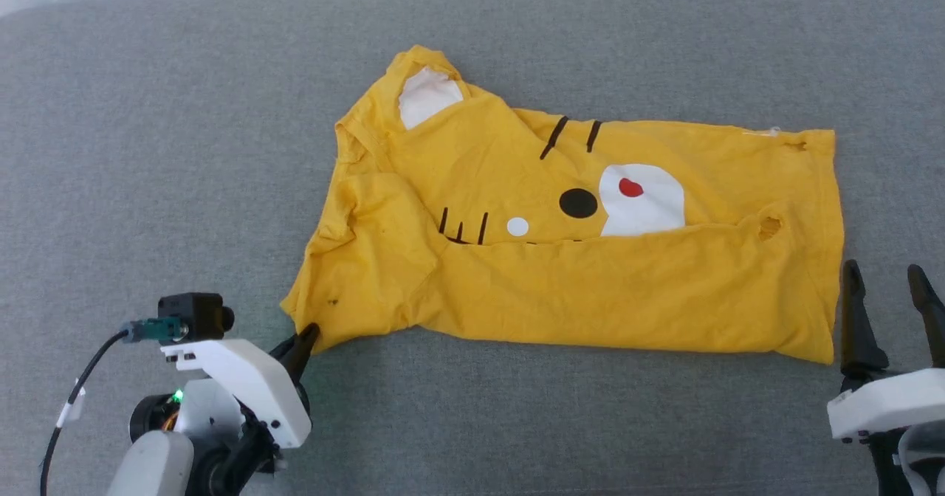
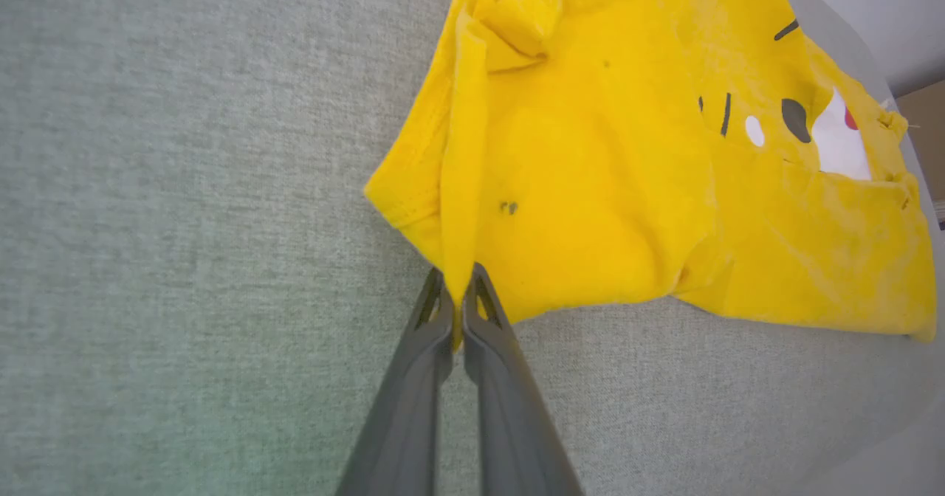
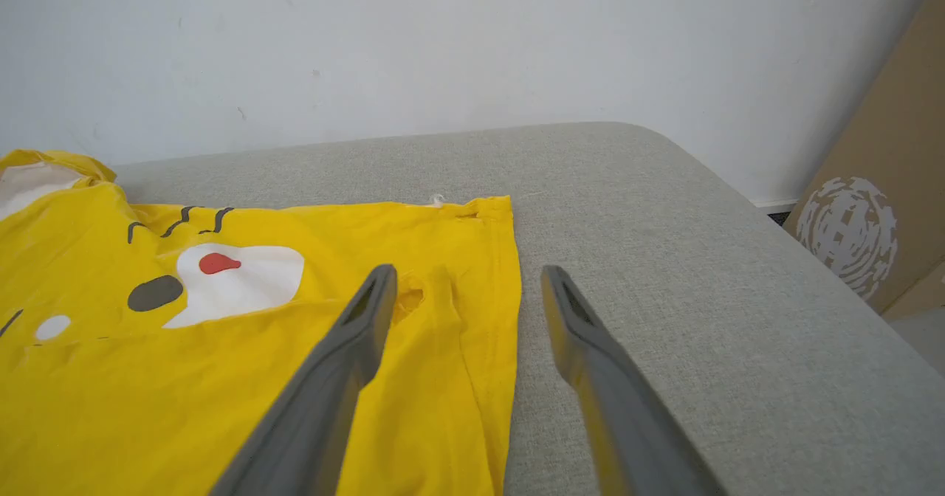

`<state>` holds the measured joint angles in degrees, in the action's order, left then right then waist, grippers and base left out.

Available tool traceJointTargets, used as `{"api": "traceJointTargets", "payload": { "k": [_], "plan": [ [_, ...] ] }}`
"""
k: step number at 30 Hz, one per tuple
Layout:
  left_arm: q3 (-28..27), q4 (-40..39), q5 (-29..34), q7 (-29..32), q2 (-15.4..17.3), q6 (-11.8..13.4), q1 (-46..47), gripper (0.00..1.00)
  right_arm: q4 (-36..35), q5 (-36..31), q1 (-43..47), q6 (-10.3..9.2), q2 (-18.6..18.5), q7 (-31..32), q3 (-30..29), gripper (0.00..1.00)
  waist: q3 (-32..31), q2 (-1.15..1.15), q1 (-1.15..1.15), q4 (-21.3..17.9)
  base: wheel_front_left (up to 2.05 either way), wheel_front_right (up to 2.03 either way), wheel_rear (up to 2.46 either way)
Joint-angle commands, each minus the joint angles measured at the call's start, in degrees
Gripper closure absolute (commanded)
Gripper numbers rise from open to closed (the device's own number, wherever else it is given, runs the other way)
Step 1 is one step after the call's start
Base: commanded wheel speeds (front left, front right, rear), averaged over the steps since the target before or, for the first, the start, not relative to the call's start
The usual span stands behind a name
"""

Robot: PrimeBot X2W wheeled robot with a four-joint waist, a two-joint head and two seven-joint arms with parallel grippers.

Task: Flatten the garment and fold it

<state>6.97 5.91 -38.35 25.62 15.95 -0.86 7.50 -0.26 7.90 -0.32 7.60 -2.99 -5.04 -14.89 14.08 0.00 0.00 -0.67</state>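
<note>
Left hand (image 2: 458, 283) tight on corner of garment (image 2: 590, 186)

- The grey fabric surface (image 1: 184, 112) lies bare left of the yellow T-shirt (image 1: 590, 289), behind it, and along the near strip between the arms.
- The T-shirt lies low, with its sleeve bunched at the left end.
- The left gripper (image 1: 308, 331), pinched on the shirt's near left corner, occupies that corner.
- The right gripper (image 1: 889, 282), jaws apart, stands just beside the right hem.
- A white wall (image 3: 443, 38) bounds the far side, and a cardboard panel (image 3: 893, 171) stands off the right corner.
</note>
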Motion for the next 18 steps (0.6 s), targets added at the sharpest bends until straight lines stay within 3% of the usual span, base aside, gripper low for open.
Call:
{"api": "traceJointTargets", "payload": {
  "k": [1,11,18],
  "plan": [
    [-0.1,-0.9,-0.1,-0.4,-0.4,0.3,-0.8,1.00,-0.8,-0.3,-1.0,-0.11,0.1,2.8,-0.7,0.00,0.2,0.00,0.00,0.3,0.00,0.00,0.00],
    [0.5,-3.3,0.4,-0.6,0.0,0.4,0.0,1.00,-0.5,3.2,-2.6,-0.11,0.1,26.3,-4.2,0.00,1.6,0.00,0.00,0.8,0.00,0.00,0.00],
    [0.9,-3.6,0.5,-0.5,0.2,0.3,1.1,1.00,2.8,5.8,-4.0,-0.11,0.1,31.4,-5.1,0.00,2.5,0.00,0.00,1.2,0.00,0.00,0.00]
  ]
}}
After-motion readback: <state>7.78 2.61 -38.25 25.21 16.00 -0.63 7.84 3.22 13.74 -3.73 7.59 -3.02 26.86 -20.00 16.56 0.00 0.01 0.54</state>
